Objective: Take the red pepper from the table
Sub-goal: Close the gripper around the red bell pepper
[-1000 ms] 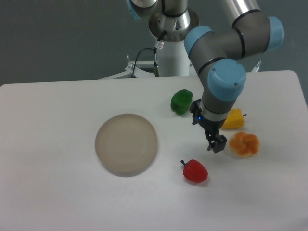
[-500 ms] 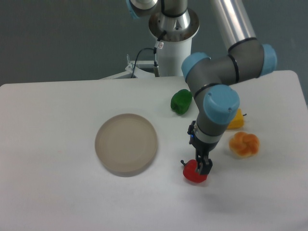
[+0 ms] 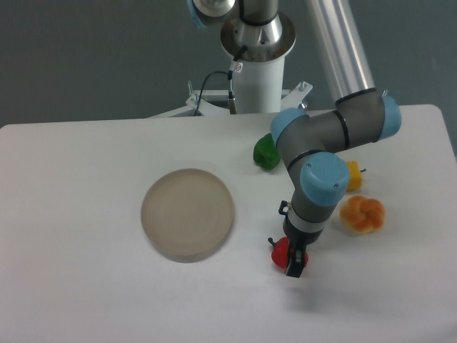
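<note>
The red pepper (image 3: 279, 252) lies on the white table (image 3: 86, 286), in front of the middle and a little to the right. Only its left side and short dark stem show. My gripper (image 3: 293, 263) points straight down and has come down over the pepper, covering its right half. The dark fingers are still well above the table, over or beside the pepper. From this angle I cannot make out the gap between the fingers.
A round beige-grey disc plate (image 3: 187, 213) lies left of the pepper. A green pepper (image 3: 264, 151) sits behind the arm. A yellow pepper (image 3: 353, 176) and an orange lumpy toy (image 3: 362, 214) lie to the right. The robot base (image 3: 255, 64) stands at the back edge.
The arm has swung forward and left from beside the orange toy, then lowered. The gripper now sits over the red pepper, lower than half a second ago. The pepper has stayed in place.
</note>
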